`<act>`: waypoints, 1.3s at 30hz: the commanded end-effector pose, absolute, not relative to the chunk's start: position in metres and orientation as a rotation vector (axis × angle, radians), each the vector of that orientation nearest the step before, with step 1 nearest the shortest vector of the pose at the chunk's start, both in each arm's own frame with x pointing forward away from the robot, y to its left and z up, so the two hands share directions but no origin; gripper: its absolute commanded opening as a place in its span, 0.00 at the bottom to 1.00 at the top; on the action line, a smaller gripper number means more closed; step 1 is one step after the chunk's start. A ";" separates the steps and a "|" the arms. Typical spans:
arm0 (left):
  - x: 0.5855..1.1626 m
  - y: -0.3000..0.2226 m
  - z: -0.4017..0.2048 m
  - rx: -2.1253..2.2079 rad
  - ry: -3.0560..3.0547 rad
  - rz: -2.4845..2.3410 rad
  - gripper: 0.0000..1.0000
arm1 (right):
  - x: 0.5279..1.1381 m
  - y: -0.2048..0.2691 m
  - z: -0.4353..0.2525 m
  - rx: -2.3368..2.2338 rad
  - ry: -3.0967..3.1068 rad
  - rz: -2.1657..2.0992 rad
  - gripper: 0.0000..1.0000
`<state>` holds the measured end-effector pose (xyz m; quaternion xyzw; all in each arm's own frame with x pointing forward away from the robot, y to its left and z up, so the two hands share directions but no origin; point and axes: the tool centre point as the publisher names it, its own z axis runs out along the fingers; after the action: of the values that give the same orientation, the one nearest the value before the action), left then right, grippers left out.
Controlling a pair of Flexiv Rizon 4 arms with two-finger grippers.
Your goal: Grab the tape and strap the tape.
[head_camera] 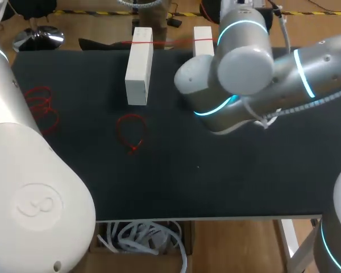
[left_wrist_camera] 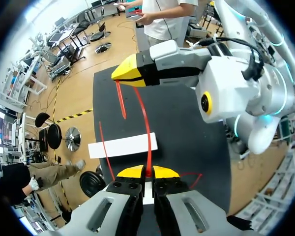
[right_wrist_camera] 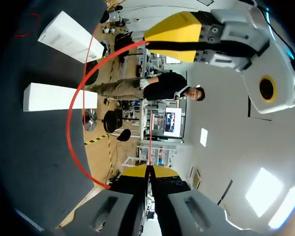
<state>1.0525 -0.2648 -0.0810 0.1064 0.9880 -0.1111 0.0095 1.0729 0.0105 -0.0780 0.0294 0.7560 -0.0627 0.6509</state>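
Two grippers were clamped on one red tape [left_wrist_camera: 148, 125]: our left gripper [left_wrist_camera: 145, 173] pinched it at one spot, our right gripper [right_wrist_camera: 148, 171] at another, and we saw the strip arch between them over the black table [head_camera: 216, 182], near two white blocks [head_camera: 139, 68].

- Table top [head_camera: 216, 187]: black and matt; I read it as a fine cloth or mat covering.
- Two blocks, side by side near the far edge [head_camera: 203, 41]: white, matt, smooth flat faces; I cannot tell the material.
- Red tape [left_wrist_camera: 148, 129]: thin plastic strap, smooth, slightly glossy.
- Loose red loops [head_camera: 131, 132] on the table: same thin, smooth plastic look.
- Right arm [head_camera: 247, 54]: silver-grey shell, smooth, satin sheen.
- Left arm [head_camera: 28, 193]: white shell, smooth, semi-gloss.
- Left gripper [left_wrist_camera: 148, 173]: matt yellow plastic tips; matt dark grey body.
- Right gripper [right_wrist_camera: 148, 170]: same finish.
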 end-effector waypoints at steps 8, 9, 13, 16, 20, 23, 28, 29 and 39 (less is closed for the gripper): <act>1.052 -0.265 -0.080 0.332 3.088 -0.339 0.00 | 1.071 0.025 -0.076 0.079 1.727 -0.182 0.00; 1.052 -0.265 -0.080 0.332 3.088 -0.339 0.00 | 1.071 0.026 -0.076 0.075 1.728 -0.178 0.00; 1.052 -0.265 -0.080 0.332 3.088 -0.339 0.00 | 1.071 0.031 -0.074 0.055 1.727 -0.162 0.00; 1.052 -0.265 -0.080 0.332 3.088 -0.339 0.00 | 1.068 0.036 -0.074 0.029 1.732 -0.147 0.00; 1.052 -0.265 -0.080 0.332 3.088 -0.339 0.00 | 1.065 0.043 -0.077 0.008 1.742 -0.130 0.00; 1.052 -0.265 -0.080 0.332 3.088 -0.339 0.00 | 1.063 0.045 -0.078 0.000 1.746 -0.123 0.00; 1.052 -0.265 -0.080 0.332 3.088 -0.339 0.00 | 1.064 0.046 -0.078 0.002 1.745 -0.124 0.00; 1.052 -0.265 -0.080 0.332 3.088 -0.339 0.00 | 1.064 0.046 -0.078 0.003 1.744 -0.125 0.00; 1.052 -0.265 -0.080 0.332 3.088 -0.339 0.00 | 1.060 0.054 -0.076 -0.006 1.743 -0.130 0.00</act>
<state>1.0525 -0.2648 -0.0810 0.1064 0.9881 -0.1111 0.0095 1.0627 0.0513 -0.0791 -0.0028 0.7622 -0.0543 0.6451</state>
